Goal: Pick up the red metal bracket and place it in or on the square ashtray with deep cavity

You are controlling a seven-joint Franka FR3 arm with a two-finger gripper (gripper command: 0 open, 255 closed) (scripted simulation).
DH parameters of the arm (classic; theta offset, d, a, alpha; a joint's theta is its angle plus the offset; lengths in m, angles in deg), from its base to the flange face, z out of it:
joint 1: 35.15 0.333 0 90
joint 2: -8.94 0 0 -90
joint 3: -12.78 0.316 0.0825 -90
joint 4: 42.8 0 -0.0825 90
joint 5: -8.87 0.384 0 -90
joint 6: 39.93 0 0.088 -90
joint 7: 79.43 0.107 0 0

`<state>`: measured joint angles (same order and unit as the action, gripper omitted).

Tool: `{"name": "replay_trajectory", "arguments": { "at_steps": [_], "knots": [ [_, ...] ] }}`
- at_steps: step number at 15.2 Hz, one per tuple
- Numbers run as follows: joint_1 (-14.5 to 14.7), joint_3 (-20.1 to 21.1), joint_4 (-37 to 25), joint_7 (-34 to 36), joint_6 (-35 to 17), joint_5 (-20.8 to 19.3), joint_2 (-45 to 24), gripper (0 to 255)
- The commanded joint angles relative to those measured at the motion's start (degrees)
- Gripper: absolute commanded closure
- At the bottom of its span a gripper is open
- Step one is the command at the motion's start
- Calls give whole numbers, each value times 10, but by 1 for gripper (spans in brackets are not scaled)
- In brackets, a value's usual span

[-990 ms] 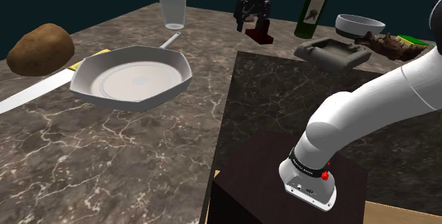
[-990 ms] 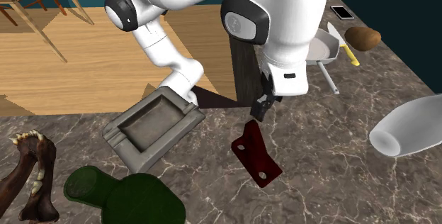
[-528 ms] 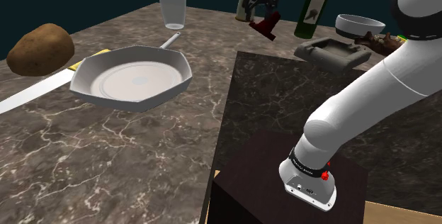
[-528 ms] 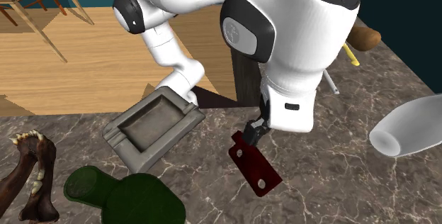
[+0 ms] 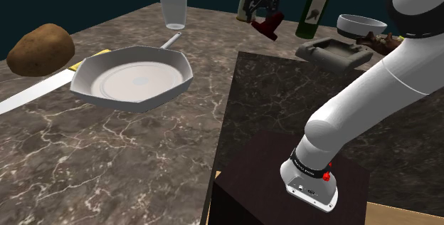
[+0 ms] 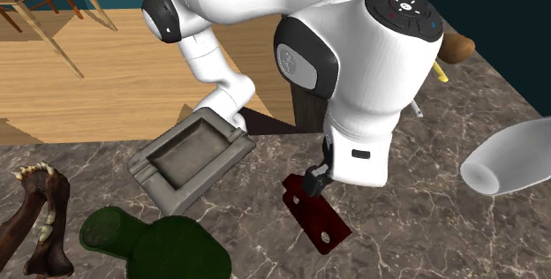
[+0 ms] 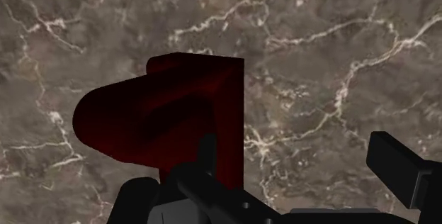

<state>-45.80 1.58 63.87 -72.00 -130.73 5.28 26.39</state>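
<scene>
The dark red metal bracket (image 5: 269,25) rests tipped on the marble table (image 5: 142,152) at the far side, and my gripper (image 5: 259,6) is open, with one finger against its upper end. In the second exterior view the bracket (image 6: 316,217) slants below the gripper (image 6: 313,180), with two holes showing in its lower flange. The wrist view has the bracket (image 7: 163,113) against one finger, while the other finger (image 7: 397,169) stands off to the side. The grey square ashtray (image 5: 334,51) with its deep cavity sits beside the bracket; the ashtray (image 6: 190,158) holds nothing.
A grey frying pan (image 5: 135,81), a potato (image 5: 40,49) and a knife (image 5: 32,95) lie toward the shoulder view's left. A clear vase (image 5: 173,1), a green bottle (image 5: 315,6), a bowl (image 5: 361,24) and a jawbone (image 6: 40,215) stand around the ashtray.
The bracket has shifted on the table and tilted, with the open gripper against it. The arm's wrist has swung over it.
</scene>
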Motion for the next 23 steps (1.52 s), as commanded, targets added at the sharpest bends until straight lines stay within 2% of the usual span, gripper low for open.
{"name": "replay_trajectory", "arguments": {
  "at_steps": [1, 8, 9, 18, 19, 23],
  "knots": [
    [-2, -2, 21, 1, 4, -1, 1, 0],
    [-4, -1, 21, 0, 4, -1, 0, 0],
    [-2, 1, 11, 3, 7, 1, -6, 255],
    [-2, 3, 9, 5, 5, 1, -4, 255],
    [-2, 3, 9, 5, 5, 1, -4, 0],
    [-6, -27, -135, -97, 90, -1, -87, 0]
  ]
}}
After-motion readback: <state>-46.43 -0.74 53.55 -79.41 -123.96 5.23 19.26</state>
